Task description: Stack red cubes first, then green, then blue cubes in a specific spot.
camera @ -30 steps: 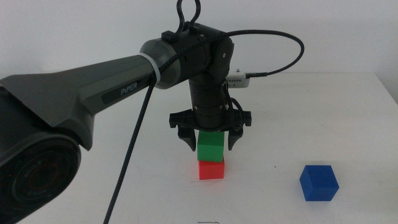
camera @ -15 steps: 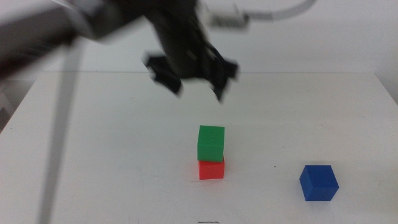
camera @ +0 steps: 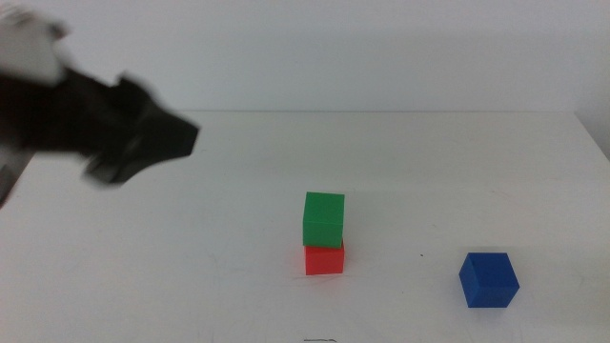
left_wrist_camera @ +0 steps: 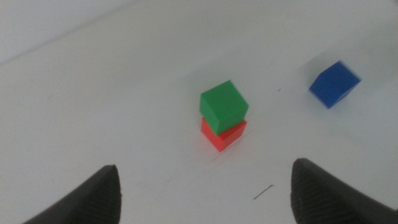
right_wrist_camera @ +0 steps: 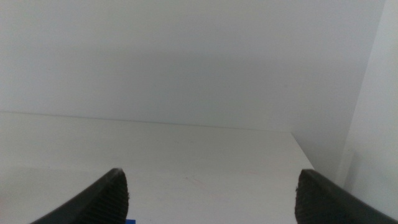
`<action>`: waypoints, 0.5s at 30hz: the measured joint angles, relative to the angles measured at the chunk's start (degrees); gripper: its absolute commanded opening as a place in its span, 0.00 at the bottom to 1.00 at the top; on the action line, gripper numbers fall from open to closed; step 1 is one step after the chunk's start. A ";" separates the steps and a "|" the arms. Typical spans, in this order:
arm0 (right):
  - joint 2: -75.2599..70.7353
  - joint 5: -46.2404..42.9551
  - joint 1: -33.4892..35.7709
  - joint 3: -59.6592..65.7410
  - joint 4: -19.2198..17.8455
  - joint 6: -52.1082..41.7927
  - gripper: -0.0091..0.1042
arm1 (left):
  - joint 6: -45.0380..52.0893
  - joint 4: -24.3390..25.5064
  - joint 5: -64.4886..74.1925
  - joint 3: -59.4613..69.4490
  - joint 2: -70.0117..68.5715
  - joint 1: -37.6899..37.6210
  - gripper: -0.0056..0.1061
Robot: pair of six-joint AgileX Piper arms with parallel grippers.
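Your left gripper, jaws spread and empty, has pulled away leftward, leaving the matte green cube atop the small red cube, so the deep-blue cube on the white desk comes next.

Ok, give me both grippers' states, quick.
Left gripper: open, holding nothing, off to the table's left.
Right gripper: open, holding nothing, out of the middle view.

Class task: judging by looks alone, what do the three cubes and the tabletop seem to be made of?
Green cube, red cube and blue cube: probably solid plastic or painted wood, with flat, even colour and no glare. Tabletop: smooth white laminate or painted board, faintly scuffed; uncertain.
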 measured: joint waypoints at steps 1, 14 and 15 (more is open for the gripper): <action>0.00 0.00 0.00 0.00 0.00 0.00 0.91 | 0.11 -0.60 -1.04 2.03 -2.33 0.05 0.89; 0.00 0.00 0.00 0.00 0.00 0.00 0.91 | 2.64 -5.49 -2.82 6.30 -7.82 0.10 0.89; 0.00 0.00 0.00 0.00 0.00 0.00 0.91 | 2.64 -5.49 -2.89 6.37 -7.82 0.10 0.89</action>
